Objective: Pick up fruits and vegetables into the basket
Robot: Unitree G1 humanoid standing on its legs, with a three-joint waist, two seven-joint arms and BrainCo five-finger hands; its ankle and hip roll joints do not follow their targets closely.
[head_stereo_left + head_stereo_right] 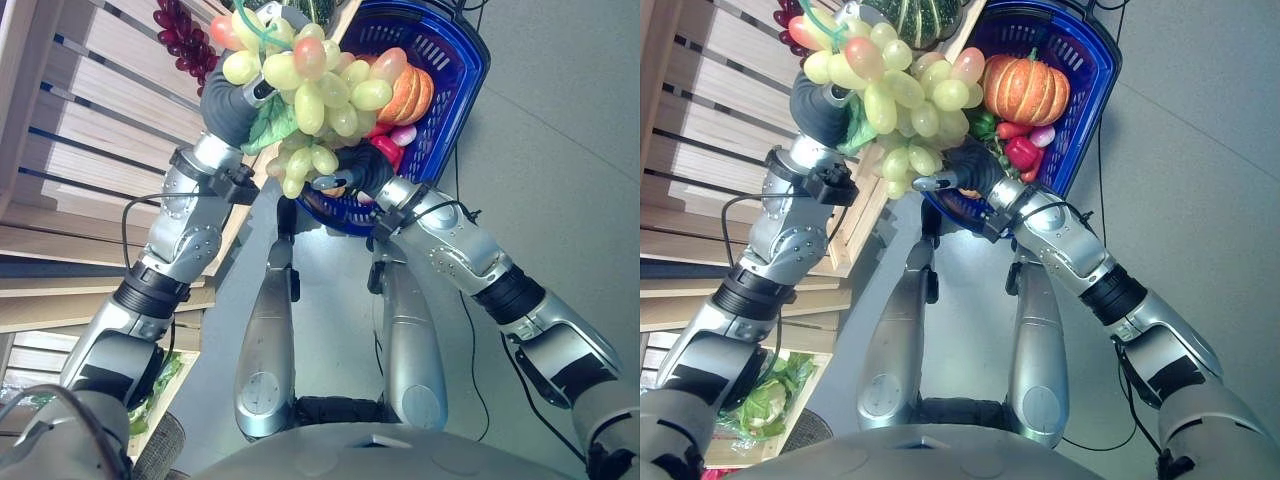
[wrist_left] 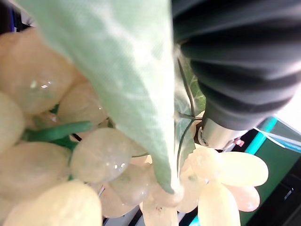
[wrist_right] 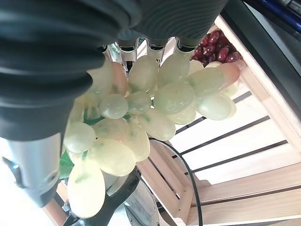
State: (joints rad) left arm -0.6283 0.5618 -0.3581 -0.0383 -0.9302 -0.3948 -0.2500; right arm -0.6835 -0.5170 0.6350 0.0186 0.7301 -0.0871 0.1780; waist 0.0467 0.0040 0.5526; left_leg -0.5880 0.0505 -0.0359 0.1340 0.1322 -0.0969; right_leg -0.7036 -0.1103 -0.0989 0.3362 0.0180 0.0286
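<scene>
Both eye views look steeply down from the robot's head, set slightly apart, and share the green grape bunch [image 1: 310,90], the blue basket [image 1: 455,70] and the wooden slatted shelf [image 1: 90,120]. The left wrist view sits almost against the grapes, with a pale green leaf [image 2: 127,80] across it. The right wrist view looks past its own hand's cover at the same bunch from very close, facing the shelf's slats.
</scene>
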